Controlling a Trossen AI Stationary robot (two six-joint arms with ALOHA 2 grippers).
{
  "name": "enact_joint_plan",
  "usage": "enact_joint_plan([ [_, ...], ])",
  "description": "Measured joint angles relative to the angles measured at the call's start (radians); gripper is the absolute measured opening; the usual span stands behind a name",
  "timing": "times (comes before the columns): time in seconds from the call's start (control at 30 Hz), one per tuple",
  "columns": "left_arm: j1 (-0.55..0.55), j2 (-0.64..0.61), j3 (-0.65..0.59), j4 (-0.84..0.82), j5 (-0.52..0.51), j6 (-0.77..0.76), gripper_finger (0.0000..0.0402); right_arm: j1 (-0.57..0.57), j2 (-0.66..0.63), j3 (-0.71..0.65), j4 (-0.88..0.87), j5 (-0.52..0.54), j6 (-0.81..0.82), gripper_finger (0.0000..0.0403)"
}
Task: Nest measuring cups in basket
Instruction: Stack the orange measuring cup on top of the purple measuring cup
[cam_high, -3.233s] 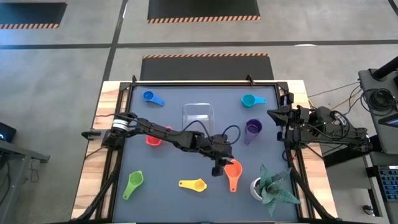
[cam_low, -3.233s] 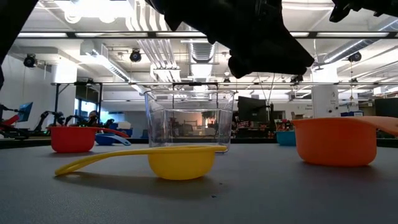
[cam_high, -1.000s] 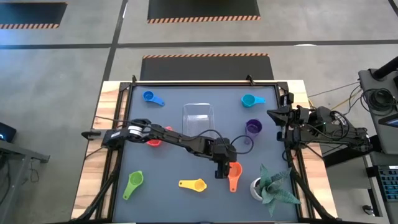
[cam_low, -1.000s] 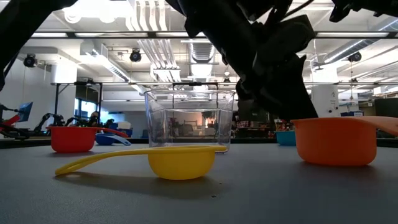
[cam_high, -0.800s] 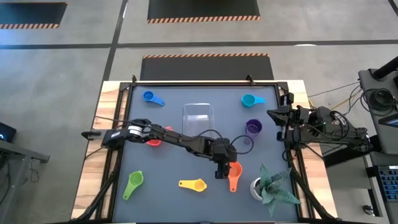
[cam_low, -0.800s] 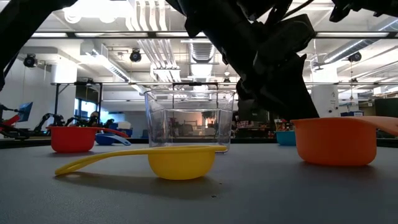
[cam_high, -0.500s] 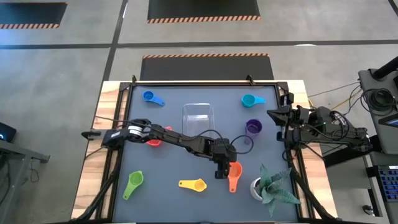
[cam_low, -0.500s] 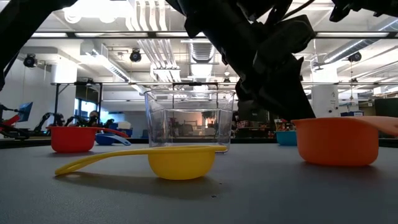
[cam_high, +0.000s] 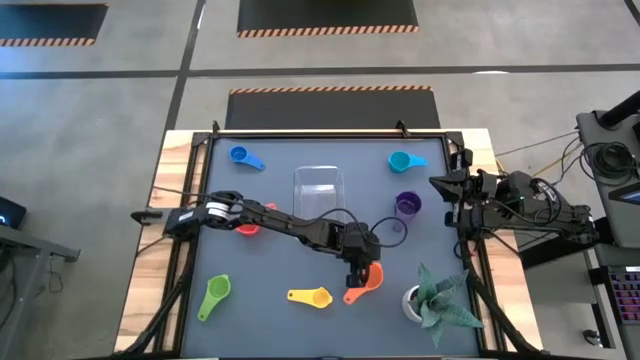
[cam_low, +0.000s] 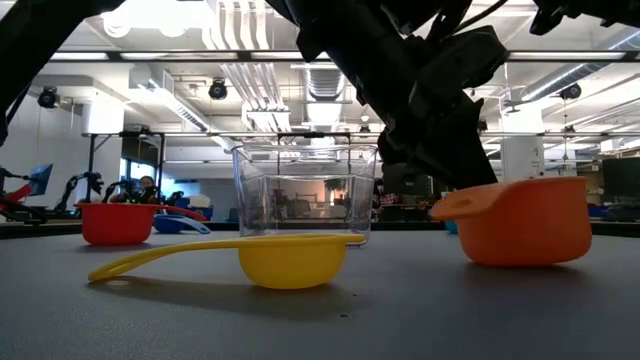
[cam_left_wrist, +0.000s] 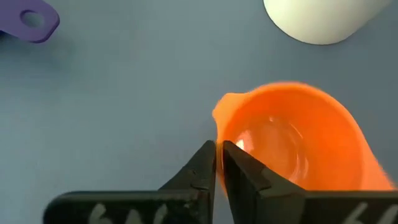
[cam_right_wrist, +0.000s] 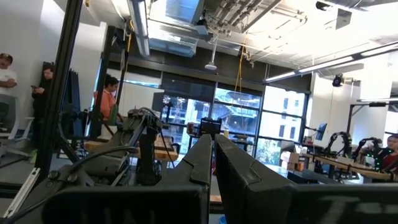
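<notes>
My left gripper reaches toward the table's near right and is shut on the orange measuring cup, whose handle points near-left. In the low view the orange cup sits slightly tilted at table level. The clear basket stands empty at the table's far middle. Blue, teal, purple, green and yellow cups rest on the mat. The red cup is partly under the left arm. My right gripper waits shut at the right edge. My left gripper pinches the orange cup's rim on the side facing the table's far edge. One finger stands inside the bowl and the other finger outside. The fingers come from above, pointing down. Whether the cup's base is clear of the mat cannot be told.
A white pot with a green plant stands close to the orange cup, toward the near right corner. The yellow cup lies just left of the orange one. Open mat lies between the basket and the gripper. A black frame borders the mat.
The orange cup has turned about on the spot: its handle swung from pointing at the near edge round to the near-left, and the bowl shifted slightly toward the table's left and tipped a little. The left gripper came down and closed on the rim.
</notes>
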Motion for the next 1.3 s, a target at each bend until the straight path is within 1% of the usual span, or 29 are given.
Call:
enact_joint_plan([
  [0.37, 0.0, -0.002, 0.0, 0.016, 0.0, -0.032, 0.0001, 0.0, 0.0, 0.0, 0.0, 0.0, 0.001, 0.0009],
  [0.63, 0.015, -0.043, 0.012, 0.02, 0.001, -0.032, 0.0, 0.0, 0.0, 0.0, 0.006, -0.001, 0.019, 0.0009],
  [0.93, 0.048, -0.043, 0.134, -0.1, 0.001, 0.027, 0.0, 0.0, -0.001, 0.0, 0.011, -0.001, 0.034, 0.0009],
  [1.13, 0.081, -0.043, 0.221, -0.145, -0.002, 0.114, 0.0, 0.0, -0.001, 0.024, -0.003, -0.001, 0.089, 0.0009],
  [1.3, 0.115, -0.043, 0.255, -0.151, -0.004, 0.163, 0.0, 0.0, -0.002, 0.061, -0.062, -0.001, 0.122, 0.0009],
])
